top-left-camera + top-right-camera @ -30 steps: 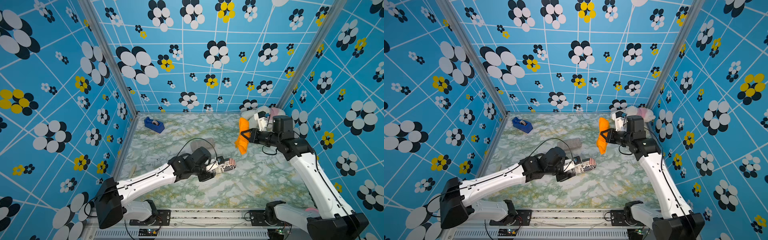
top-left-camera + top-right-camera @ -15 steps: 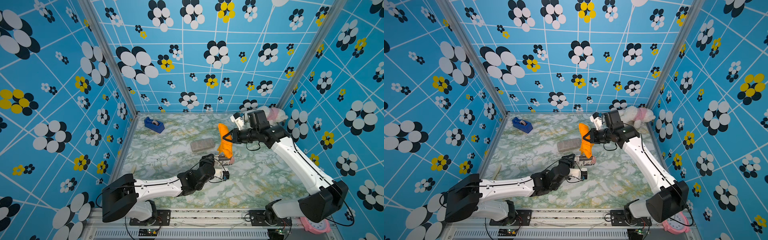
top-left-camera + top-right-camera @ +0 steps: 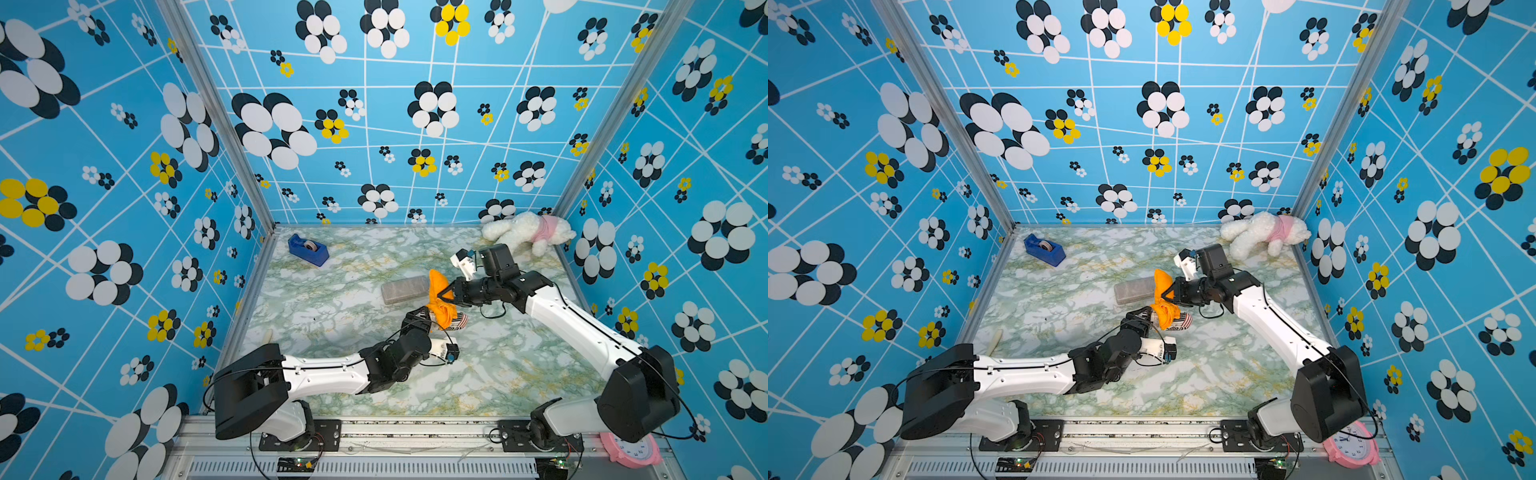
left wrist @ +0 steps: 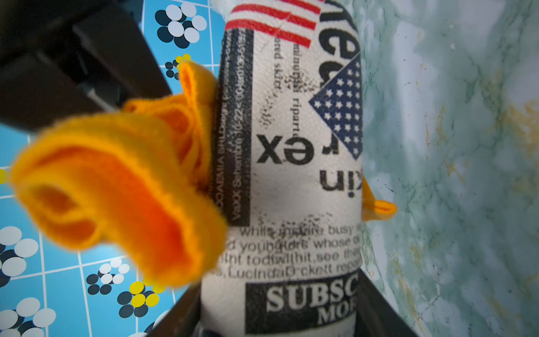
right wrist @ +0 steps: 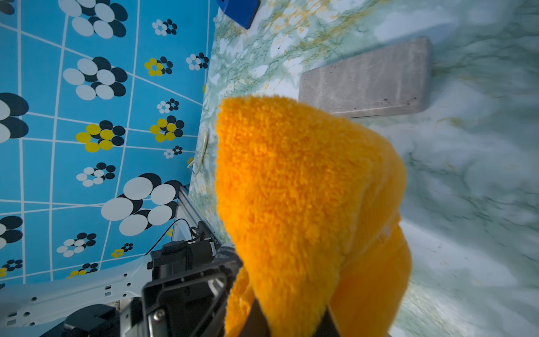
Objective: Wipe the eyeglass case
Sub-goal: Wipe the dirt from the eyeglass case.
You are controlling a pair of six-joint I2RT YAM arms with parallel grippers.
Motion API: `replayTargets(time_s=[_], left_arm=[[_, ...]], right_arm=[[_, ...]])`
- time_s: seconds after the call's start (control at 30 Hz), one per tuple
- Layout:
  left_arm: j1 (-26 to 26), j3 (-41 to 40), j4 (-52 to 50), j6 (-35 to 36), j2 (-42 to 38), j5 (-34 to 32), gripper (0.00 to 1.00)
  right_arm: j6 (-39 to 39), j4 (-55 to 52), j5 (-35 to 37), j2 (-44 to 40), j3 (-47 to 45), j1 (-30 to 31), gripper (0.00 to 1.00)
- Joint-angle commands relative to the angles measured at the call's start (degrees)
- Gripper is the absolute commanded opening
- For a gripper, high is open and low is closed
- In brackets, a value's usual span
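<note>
Both top views: left hand (image 3: 420, 319) clamped on one end of the eyeglass case (image 3: 460, 322), mid surface (image 3: 332, 299). Right hand (image 3: 443, 294) pinches orange cloth (image 3: 440, 309) draped over it.
Left wrist: case (image 4: 291, 175) looks stiff, light, with a grippy fabric cover. Hold the ends, leave the middle free.
Right wrist: cloth (image 5: 306, 189) soft, floppy.

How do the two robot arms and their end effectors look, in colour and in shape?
Both the left arm and the right arm have smooth white link shells with bulky black joint housings. A thin black cable loops beside each wrist. The left end effector and the right end effector are black, each with a small white camera block nearby.
</note>
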Motion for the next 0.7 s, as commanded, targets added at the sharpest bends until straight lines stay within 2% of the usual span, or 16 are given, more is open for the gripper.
replayTargets(time_s=[0.0,0.2,0.3,0.5,0.67], left_arm=[[1.7,0.6,7.9,-3.3,-4.7,-4.3,0.13],[1.8,0.4,5.5,-4.3,-5.7,-4.8,0.13],[1.8,0.7,4.0,-5.5,-5.6,-4.3,0.13],[1.7,2.5,3.5,-6.0,-3.6,-3.5,0.13],[1.7,2.6,2.5,-6.2,-2.9,-2.7,0.13]], right_arm=[[-6.2,-12.8,2.9,-2.9,-1.7,-3.8,0.00],[-10.4,-18.4,5.8,-5.1,0.1,-7.1,0.00],[-9.2,-17.9,3.9,-5.1,1.9,-6.8,0.00],[-3.1,-9.7,1.1,-2.0,1.8,2.4,0.00],[0.1,-3.7,-2.2,-2.2,1.5,4.4,0.00]])
